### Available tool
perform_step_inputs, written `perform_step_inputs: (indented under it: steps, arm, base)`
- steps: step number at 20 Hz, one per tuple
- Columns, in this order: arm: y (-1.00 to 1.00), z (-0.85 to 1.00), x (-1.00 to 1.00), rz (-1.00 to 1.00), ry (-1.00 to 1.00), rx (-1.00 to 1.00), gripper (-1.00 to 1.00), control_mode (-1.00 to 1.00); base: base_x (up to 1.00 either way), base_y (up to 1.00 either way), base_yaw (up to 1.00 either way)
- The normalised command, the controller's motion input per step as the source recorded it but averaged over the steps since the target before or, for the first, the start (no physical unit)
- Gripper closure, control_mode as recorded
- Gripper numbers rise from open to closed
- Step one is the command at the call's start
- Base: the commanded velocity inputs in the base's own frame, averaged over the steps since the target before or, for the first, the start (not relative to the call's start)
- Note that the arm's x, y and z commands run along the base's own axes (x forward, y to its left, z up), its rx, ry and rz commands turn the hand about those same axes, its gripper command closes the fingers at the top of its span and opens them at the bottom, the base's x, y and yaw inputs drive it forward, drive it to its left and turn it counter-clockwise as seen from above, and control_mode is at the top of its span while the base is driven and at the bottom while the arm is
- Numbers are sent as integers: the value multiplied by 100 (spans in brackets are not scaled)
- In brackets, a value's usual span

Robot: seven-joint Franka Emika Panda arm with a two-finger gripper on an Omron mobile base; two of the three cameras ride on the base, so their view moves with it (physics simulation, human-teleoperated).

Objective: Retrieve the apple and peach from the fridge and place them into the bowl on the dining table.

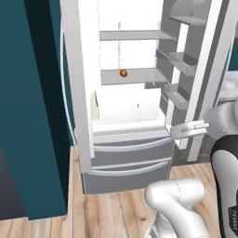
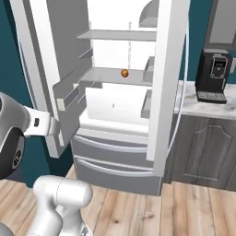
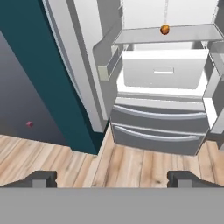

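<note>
Grey metallic fridge (image 1: 125, 153) doors open; round orange peach (image 3: 165, 29) on smooth shelf; jaws wide, empty.

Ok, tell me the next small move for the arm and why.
Probably reach the open gripper forward and down toward the peach on the fridge shelf: the doors stand open, the jaws are empty, and the gripper sits higher than the shelf and short of it.

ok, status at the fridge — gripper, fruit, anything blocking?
Gripper open, empty, short of the fridge. Both doors open; peach on the middle shelf. Apple not spotted on the shelves. Nothing between gripper and peach.
</note>
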Motion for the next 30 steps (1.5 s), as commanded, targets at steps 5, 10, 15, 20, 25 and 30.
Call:
perform_step_inputs:
  steps: [5,10,15,20,25,30]
  arm:
    - [0,0,0,0,0,0,-100,100]
    - [0,0,0,0,0,0,-100,100]
    - [0,0,0,0,0,0,-100,100]
    - [0,0,0,0,0,0,-100,100]
    - [0,0,0,0,0,0,-100,100]
    - [0,0,0,0,0,0,-100,100]
  base:
    - [56,0,0]
    - [58,-6,0]
    - [73,-13,0]
    - [85,-10,0]
    - [54,-17,0]
    - [21,-17,0]
